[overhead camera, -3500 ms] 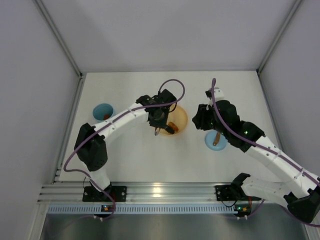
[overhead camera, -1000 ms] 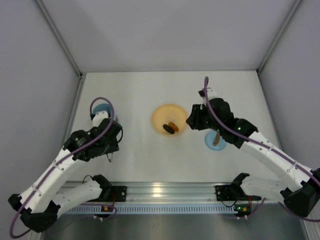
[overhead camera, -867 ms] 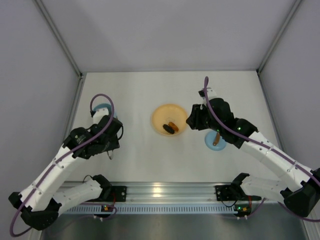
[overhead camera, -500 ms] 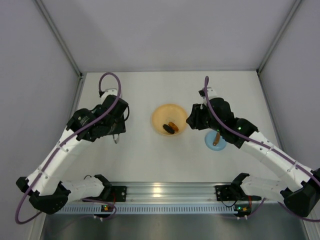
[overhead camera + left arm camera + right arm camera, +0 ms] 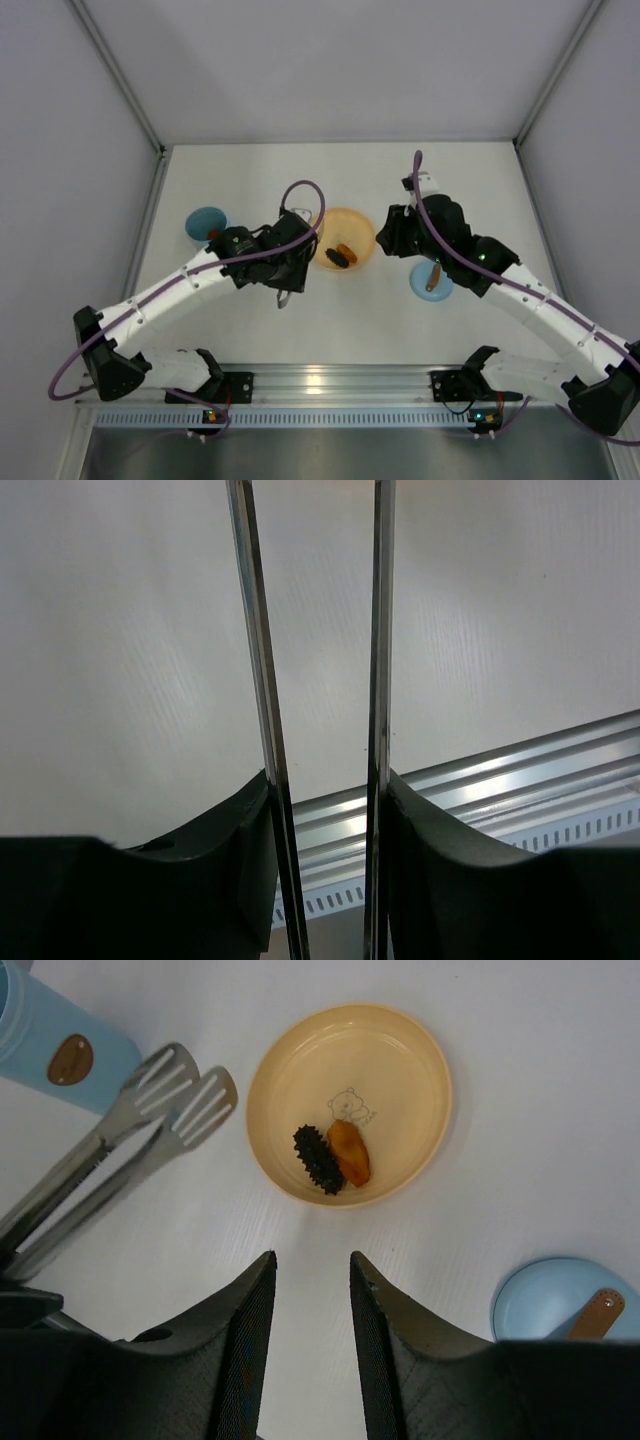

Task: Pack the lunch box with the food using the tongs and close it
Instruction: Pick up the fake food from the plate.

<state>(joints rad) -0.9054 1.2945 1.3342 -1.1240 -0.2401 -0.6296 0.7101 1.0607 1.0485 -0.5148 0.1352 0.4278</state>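
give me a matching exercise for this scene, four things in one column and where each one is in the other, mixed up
Things
1. tongs
2. blue lid
3. dark food piece
4. blue tub

Places
a. on the orange plate
b. standing at the left side of the table
c. held in the left gripper
d. lying on the table, to the right of the plate

Pairs: 1-c, 2-d, 3-a, 4-b

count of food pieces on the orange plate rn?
2. A dark brown-black bumpy toy piece and an orange-brown toy piece lie side by side in the robot-side half of the round orange plate. A reddish-brown piece inside the light blue cylindrical tub can be seen.
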